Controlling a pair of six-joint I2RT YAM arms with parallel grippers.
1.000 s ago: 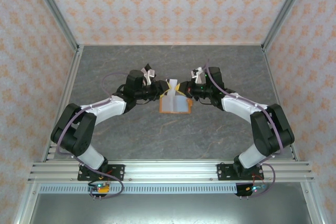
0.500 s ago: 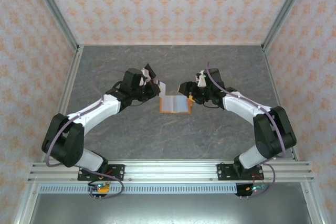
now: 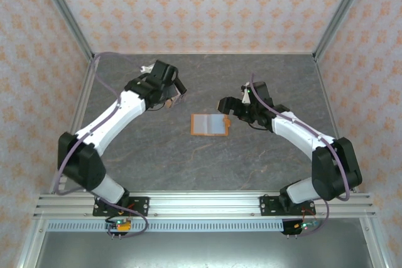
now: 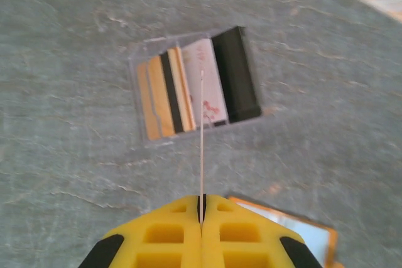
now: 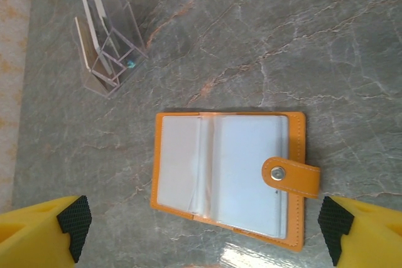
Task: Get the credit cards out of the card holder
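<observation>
Top external view shows me the big change: a second ago both arms were crowded over the card holder, and now my left arm (image 3: 125, 108) has swung off a little up and to the left of the holder. On the left wrist view the left jaws are pressed together on a thin held card (image 4: 201, 149), seen edge-on and sticking straight out from the tips. It hangs above a clear stand (image 4: 134, 92) that already has a brown card (image 4: 154, 101), a white card (image 4: 213, 89) and a black card (image 4: 235, 76) in it. So this pull has come free, and I judge that what remains is lowering it into a free slot without knocking the others.

At the middle of the surface the card holder (image 3: 209, 125) lies flat and open, with neither arm touching it. Through the right wrist view its pale sleeves (image 5: 188, 167) look empty, though I can't rule out something thin tucked inside.

My right arm (image 3: 295, 133) has let go and backed off just beside the holder. The right jaws are spread wide, with the black pads (image 5: 74, 221) at opposite corners of that view. Nothing pins the holder now, so I'd have to clamp it again if a card remains.
</observation>
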